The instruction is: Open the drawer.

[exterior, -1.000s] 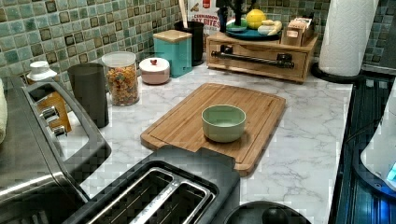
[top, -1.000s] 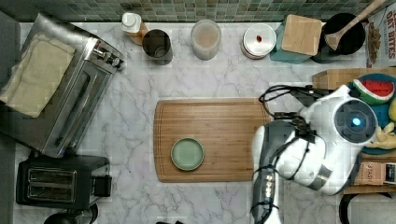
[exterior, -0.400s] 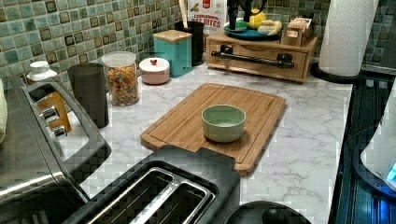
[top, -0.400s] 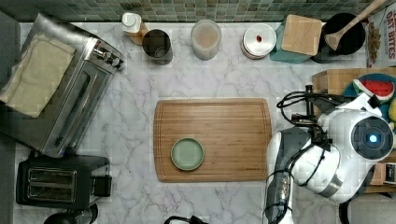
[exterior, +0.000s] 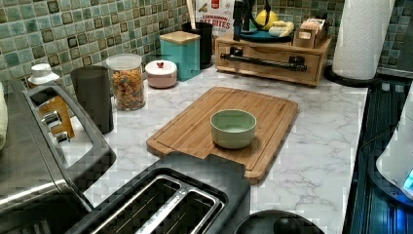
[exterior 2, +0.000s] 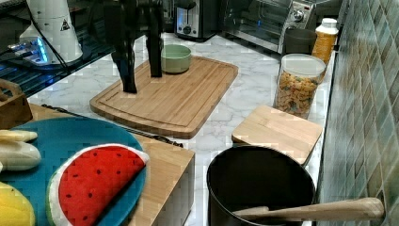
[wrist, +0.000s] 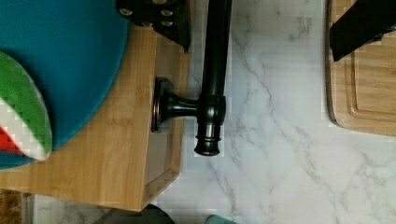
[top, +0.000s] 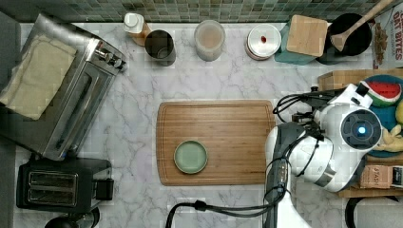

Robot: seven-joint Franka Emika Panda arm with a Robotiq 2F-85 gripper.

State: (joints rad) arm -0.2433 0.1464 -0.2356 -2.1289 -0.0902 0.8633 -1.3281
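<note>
The drawer [exterior: 272, 71] is the front of a bamboo-coloured cabinet [top: 340, 78] at the back of the left view, right of centre, and there it looks pushed in. Its long black bar handle [exterior: 263, 62] runs across the front. The wrist view shows one end of the handle [wrist: 212, 93] on its post, above the marble. My gripper [wrist: 259, 42] is open and straddles that bar. One finger [wrist: 159, 16] is over the cabinet top and the other finger [wrist: 359, 23] is over the cutting board's edge. In the right view the gripper [exterior 2: 142, 82] hangs as two dark, spread fingers.
A bamboo cutting board [top: 216, 142] with a green bowl [top: 190, 156] lies just in front of the drawer. A teal plate [wrist: 60, 60] of toy fruit sits on the cabinet. A paper towel roll [exterior: 363, 36], jars along the tiled wall, a toaster [top: 52, 187] and a toaster oven [top: 62, 109] stand around.
In the top view the arm swung toward the right and then back a little. In the left view the gripper has come down over the cabinet. The drawer has not moved.
</note>
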